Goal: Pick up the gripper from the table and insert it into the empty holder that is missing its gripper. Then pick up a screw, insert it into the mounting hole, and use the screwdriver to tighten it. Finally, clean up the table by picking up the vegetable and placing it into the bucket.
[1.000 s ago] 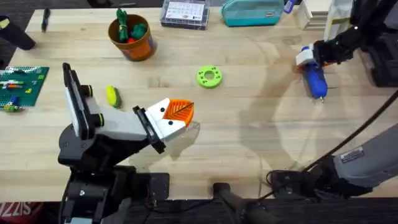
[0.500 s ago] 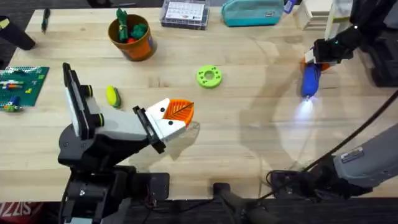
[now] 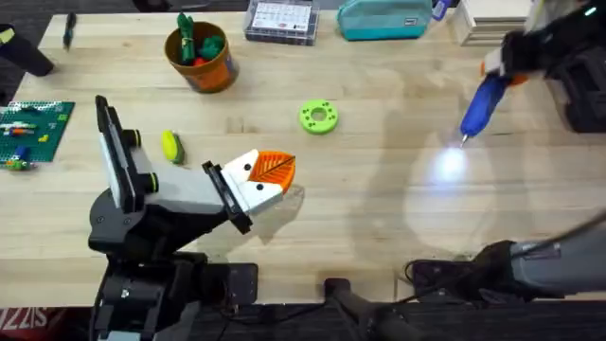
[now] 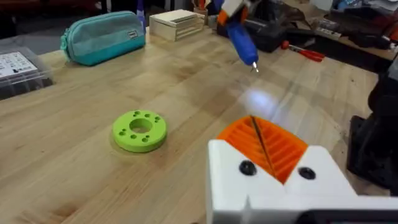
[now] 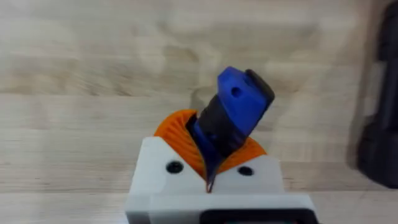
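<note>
Upper left, the bucket waits for the vegetable, lying on the worktop mid-left. The left end effector, centre-left, rests with its orange pads pressed together, empty. Upper right, the right end effector clamps the screwdriver aloft, tip angled down, likely bound for the mounting hole.

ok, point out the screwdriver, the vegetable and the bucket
screwdriver (image 3: 483, 102), overhead view, middle of the blue body, held by the right gripper (image 3: 502, 66)
vegetable (image 3: 170, 147), overhead view, middle of the yellow-green piece
bucket (image 3: 216, 72), overhead view, orange side wall
</note>
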`<state>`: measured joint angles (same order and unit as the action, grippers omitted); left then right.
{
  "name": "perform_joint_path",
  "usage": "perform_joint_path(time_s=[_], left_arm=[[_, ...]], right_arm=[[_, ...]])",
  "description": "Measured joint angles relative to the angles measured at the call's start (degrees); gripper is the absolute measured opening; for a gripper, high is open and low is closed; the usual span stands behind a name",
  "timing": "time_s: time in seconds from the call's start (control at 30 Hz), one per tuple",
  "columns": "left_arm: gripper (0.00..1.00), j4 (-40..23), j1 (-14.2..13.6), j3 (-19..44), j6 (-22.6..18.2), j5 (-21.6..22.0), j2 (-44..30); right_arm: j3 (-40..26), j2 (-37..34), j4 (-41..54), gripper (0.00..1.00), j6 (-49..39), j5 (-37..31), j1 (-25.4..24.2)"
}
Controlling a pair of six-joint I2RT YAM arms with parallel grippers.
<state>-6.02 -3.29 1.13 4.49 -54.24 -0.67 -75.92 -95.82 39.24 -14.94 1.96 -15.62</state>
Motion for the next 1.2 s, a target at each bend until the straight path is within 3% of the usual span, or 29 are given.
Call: perform_joint_path(time_s=[0.4, 0.73, 0.93, 1.2], left_arm=[[0.007, 0.00, 0.00, 0.00, 0.00, 0.00, -0.02], [0.007, 0.00, 0.00, 0.00, 0.00, 0.00, 0.00], [0.007, 0.00, 0.00, 0.00, 0.00, 0.00, 0.00], [0.007, 0.00, 0.00, 0.00, 0.00, 0.00, 0.00]], right_arm=[[-1.71, 21.69, 0.62, 0.007, 0.15, 2.72, 9.20], [-1.71, 37.09, 0.72, 0.007, 0.15, 22.73, 18.19], [-1.71, 40.75, 1.25, 0.007, 0.59, 34.39, 22.29], [-0.14, 44.39, 8.05, 0.007, 4.24, 37.53, 23.32]])
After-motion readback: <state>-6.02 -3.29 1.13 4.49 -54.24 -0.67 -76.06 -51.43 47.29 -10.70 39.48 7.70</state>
